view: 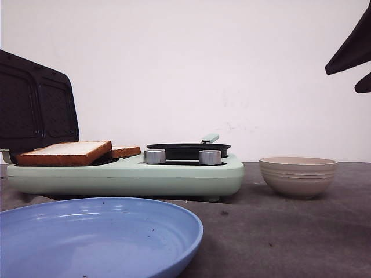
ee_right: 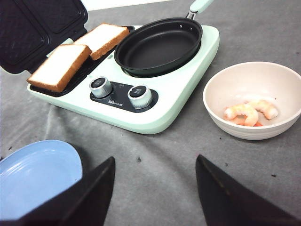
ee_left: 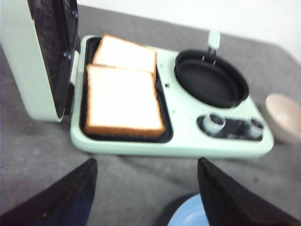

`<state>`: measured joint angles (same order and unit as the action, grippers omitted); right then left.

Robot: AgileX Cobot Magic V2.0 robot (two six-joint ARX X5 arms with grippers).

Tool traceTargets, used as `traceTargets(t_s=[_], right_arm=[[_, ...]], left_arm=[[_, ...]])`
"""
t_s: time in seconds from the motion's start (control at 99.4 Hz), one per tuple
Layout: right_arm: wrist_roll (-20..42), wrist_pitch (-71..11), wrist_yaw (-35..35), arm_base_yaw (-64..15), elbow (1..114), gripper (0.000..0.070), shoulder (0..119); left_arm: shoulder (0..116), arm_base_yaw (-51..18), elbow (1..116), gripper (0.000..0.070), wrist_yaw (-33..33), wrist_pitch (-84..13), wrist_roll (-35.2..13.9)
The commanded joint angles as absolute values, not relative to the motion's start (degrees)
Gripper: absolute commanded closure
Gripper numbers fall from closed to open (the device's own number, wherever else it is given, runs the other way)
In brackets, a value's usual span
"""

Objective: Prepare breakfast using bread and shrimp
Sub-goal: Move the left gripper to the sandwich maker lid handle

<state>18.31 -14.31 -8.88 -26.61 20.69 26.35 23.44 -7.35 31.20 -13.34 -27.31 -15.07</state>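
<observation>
**Bread on the grill plate, shrimp in the bowl, both grippers open and empty**

Starting at the left: the breakfast maker [view: 124, 176] has its lid [view: 35, 104] standing open, and the bread [ee_left: 123, 101] sits on the dark grill plate under it. Two thick slices, the near one overlapping the edge of the far one [ee_left: 126, 52]. Both look untoasted on top, with a pale crumb and a brown crust. Judging by looks, they're light and squishy, so a hard pinch in the middle would probably dent them. Best bet is likely the crust edge, which is the stiffest part, and the top slice's raised corner gives a finger somewhere to get under.

The left gripper [ee_left: 146, 197] hangs in front of the machine, fingers spread wide, nothing between them.

Moving right, the small black frying pan [ee_right: 159, 46] sits on the burner side, empty, with two silver knobs [ee_right: 120, 92] in front of it. The blue plate [view: 93, 237] lies in front of the machine, also empty apart from a few specks.

Further right is the beige bowl [ee_right: 251, 101] with the shrimp [ee_right: 249, 113] at the bottom, a few curled pink-and-white pieces. They're small, probably slick and rubbery, and they're lying below the bowl wall, so grabbing one means reaching down from above and closing across the thick body.

The right gripper [ee_right: 155, 195] hovers over the cloth near the bowl, wide open too and holding nothing.
</observation>
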Motion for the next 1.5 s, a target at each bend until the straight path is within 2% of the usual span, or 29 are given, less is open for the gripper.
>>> traceTargets(t_s=[0.0,0.151,0.352,0.694,0.915,1.297,1.489], right_arm=[[19.1,-14.0,-9.0,-26.9,20.8,0.0365,26.6],[19.0,-15.2,-9.0,-26.9,20.8,0.0365,26.6],[18.6,-16.5,-9.0,-26.9,20.8,0.0365,26.6],[18.7,-16.8,-9.1,-26.9,20.8,0.0365,26.5],[18.7,-16.7,-9.1,-26.9,20.8,0.0365,26.5],[18.7,-16.3,-9.0,-26.9,20.8,0.0365,26.5],[18.6,-16.1,-8.9,-26.9,20.8,0.0365,26.5]], left_arm=[[23.5,-7.4,32.1,0.0345,-13.1,-25.5,-21.0],[24.7,-6.7,34.6,0.0342,-13.1,-22.2,-24.9],[31.7,-2.4,42.6,0.0340,-14.2,-22.5,-25.2],[49.7,13.3,58.3,0.0340,-20.4,-26.2,-27.9],[58.3,22.2,63.7,0.0340,-25.7,-23.6,-32.8],[71.7,23.4,64.2,0.0340,-30.0,-14.9,-35.6],[77.2,23.3,64.2,0.0340,-33.7,-9.1,-39.6]])
